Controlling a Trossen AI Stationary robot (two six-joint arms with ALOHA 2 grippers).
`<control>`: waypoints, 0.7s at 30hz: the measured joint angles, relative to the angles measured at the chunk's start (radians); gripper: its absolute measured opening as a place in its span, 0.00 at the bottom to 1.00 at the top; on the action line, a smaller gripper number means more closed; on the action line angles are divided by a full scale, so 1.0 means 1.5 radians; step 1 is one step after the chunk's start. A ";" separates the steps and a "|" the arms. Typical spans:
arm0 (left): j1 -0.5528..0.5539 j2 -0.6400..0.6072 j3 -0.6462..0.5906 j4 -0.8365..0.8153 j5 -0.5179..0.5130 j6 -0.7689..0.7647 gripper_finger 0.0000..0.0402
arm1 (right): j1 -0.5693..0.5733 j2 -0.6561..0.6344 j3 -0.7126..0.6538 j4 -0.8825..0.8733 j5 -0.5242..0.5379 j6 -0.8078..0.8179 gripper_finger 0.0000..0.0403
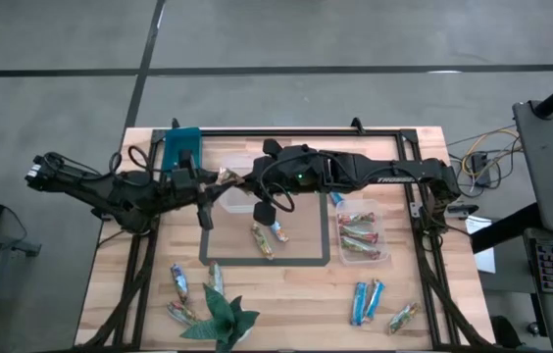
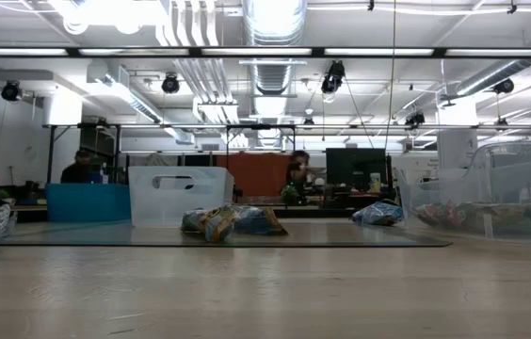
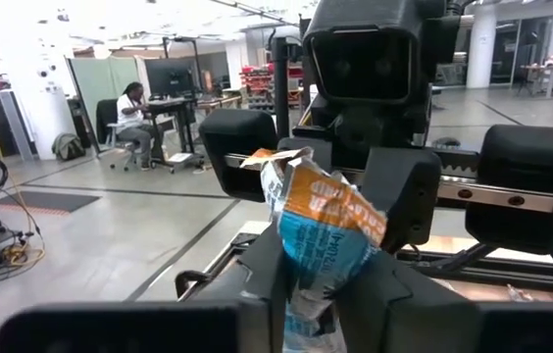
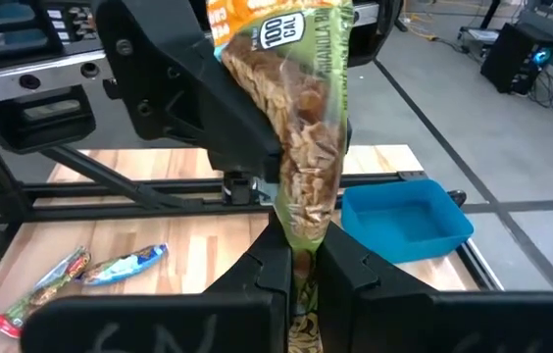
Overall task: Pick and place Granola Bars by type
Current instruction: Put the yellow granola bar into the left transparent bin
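Above the table's far middle, the left gripper [image 1: 220, 179] and right gripper [image 1: 240, 180] both pinch one granola bar [image 4: 301, 118], light, crinkly, slippery, best gripped by its flat ends.

Bench [image 1: 286, 294] layout: two bars [image 1: 268, 235] lie inside the mat outline [image 1: 267, 263] at centre. Right of it, a tub [image 1: 361, 235] holds bars. Front left, bars [image 1: 180, 284] lie beside a paper plant [image 1: 223, 319]. Front right, three more bars [image 1: 367, 300]. Bin [image 1: 180, 145] at back left.

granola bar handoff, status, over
Left hand and right hand both shut on one bar, held mid-air. Clear tub below. Nothing in the way.
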 joint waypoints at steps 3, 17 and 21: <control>0.000 0.000 0.000 0.000 0.000 0.000 0.09 | 0.000 0.000 0.000 0.000 0.000 -0.012 0.04; 0.013 0.001 0.012 -0.005 -0.021 0.030 0.04 | -0.005 -0.079 0.019 -0.094 0.023 -0.061 0.43; 0.034 0.012 0.037 -0.043 -0.053 0.063 0.04 | -0.004 -0.121 0.023 -0.178 0.067 -0.017 0.50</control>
